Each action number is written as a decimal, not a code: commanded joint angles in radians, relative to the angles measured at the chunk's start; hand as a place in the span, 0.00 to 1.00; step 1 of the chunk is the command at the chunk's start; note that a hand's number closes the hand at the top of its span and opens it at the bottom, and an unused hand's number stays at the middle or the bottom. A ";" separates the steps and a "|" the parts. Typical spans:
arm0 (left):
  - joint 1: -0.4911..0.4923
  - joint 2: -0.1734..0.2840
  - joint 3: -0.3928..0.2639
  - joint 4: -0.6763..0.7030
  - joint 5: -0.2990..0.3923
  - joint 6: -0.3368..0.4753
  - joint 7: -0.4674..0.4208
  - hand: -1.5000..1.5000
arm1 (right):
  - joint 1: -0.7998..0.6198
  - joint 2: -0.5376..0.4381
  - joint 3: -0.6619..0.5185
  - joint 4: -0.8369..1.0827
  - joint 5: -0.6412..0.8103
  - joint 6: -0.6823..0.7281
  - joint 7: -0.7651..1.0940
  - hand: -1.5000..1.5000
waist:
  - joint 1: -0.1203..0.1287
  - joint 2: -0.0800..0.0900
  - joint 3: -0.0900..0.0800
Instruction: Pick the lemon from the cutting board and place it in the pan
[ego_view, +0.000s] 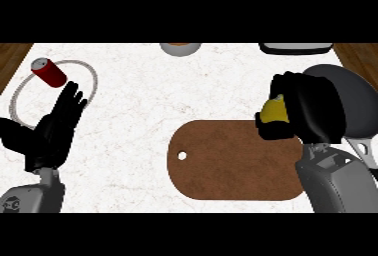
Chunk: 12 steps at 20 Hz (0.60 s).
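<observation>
My right hand (310, 107) is curled round the yellow lemon (275, 111), of which only a small part shows between the fingers. It hovers over the upper right corner of the brown cutting board (229, 162), next to the dark pan (354, 100) at the right edge. The pan's handle (363, 150) runs down behind my right forearm. My left hand (52, 127) rests open at the left, fingers pointing up.
A red can (49, 72) stands on a clear round plate (18, 95) at the upper left, just above my left hand. A grey bowl (180, 48) and a dark tray (294, 48) stand at the counter's far edge.
</observation>
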 joint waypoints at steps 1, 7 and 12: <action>0.023 0.001 0.012 -0.012 0.011 -0.024 -0.026 0.50 | -0.063 0.020 -0.037 -0.123 -0.001 0.130 0.098 1.00 | 0.018 0.005 0.000; -0.037 -0.028 -0.003 0.028 -0.008 -0.004 -0.009 0.50 | -0.081 -0.095 -0.283 0.013 -0.119 -0.005 -0.037 1.00 | 0.020 0.009 0.001; -0.037 0.006 0.016 -0.007 -0.005 -0.026 0.020 0.50 | -0.107 -0.143 -0.379 0.151 -0.155 -0.105 -0.092 1.00 | 0.025 0.009 0.001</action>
